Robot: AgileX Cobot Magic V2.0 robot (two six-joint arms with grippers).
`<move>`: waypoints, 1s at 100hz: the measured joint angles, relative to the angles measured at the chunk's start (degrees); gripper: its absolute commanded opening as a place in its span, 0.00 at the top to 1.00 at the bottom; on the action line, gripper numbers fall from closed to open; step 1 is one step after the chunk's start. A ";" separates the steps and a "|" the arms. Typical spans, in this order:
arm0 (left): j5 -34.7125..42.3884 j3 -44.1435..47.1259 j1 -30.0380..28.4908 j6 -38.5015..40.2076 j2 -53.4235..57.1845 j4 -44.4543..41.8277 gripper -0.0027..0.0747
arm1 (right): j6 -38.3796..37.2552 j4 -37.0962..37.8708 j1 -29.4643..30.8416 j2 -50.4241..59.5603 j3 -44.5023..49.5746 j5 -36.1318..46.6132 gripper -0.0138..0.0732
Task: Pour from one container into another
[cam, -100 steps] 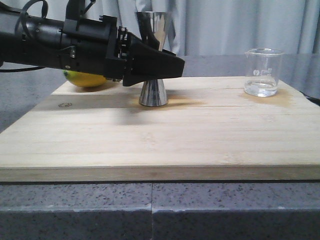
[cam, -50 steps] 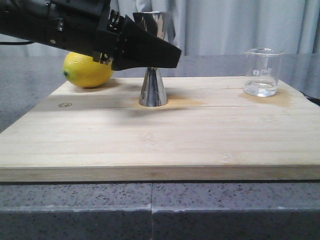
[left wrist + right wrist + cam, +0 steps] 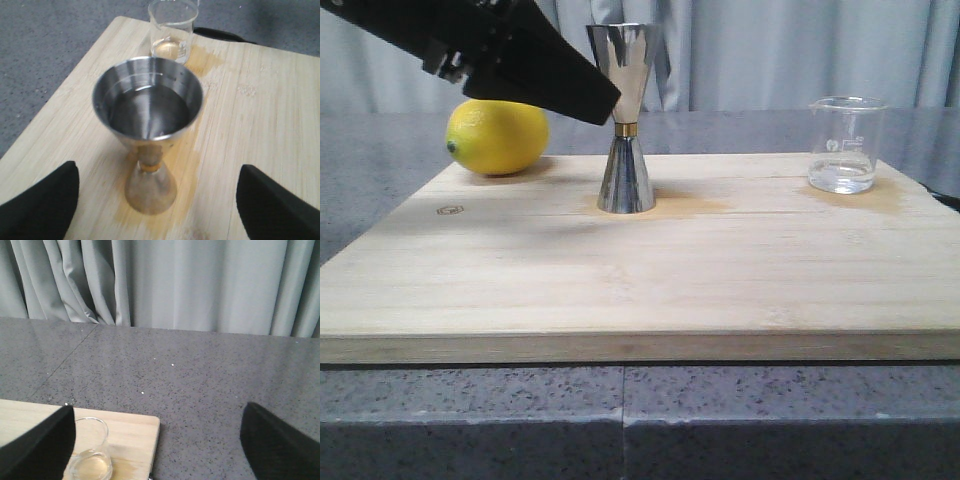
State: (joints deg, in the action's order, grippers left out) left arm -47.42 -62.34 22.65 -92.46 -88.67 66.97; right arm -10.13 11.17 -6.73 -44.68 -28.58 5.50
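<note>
wooden board (image 3: 640, 280) | jigger (image 3: 625, 120) 1 | beaker (image 3: 844, 145) 1 | lemon (image 3: 498, 137) 1

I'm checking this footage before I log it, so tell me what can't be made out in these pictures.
- Beaker markings: too small to read in the front view.
- Beaker's lower half in the right wrist view: cut off by the frame edge.
- Lemon: its top is covered by the left gripper in the front view.
- Right gripper: absent from the front view; only dark fingertips show in its wrist view.
- Jigger base: blurred in the left wrist view.
</note>
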 measured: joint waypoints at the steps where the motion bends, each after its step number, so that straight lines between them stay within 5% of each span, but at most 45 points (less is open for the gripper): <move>1: 0.16 0.00 0.00 0.57 0.25 -0.57 0.20 | 0.00 0.00 0.00 0.00 0.00 -0.24 0.14; 16: 0.64 -1.93 0.00 16.72 6.40 -16.56 0.20 | 0.00 0.00 0.00 0.00 -2.82 -9.38 0.14; 56: -11.63 -9.24 0.00 77.41 23.01 -67.34 0.20 | 1.44 -1.07 0.00 -3.02 -17.79 -48.24 0.14; 79: -19.07 -7.38 0.00 99.17 31.75 -82.50 0.20 | 5.27 -6.28 0.00 -4.54 -19.79 -59.07 0.14; 100: -19.57 1.63 0.00 108.91 42.11 -86.72 0.20 | 5.80 -7.03 0.00 2.85 -19.79 -59.85 0.14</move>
State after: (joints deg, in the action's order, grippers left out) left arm -66.99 -60.71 22.65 16.45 -46.56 -19.75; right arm -4.33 4.14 -6.73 -41.83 -48.37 -54.35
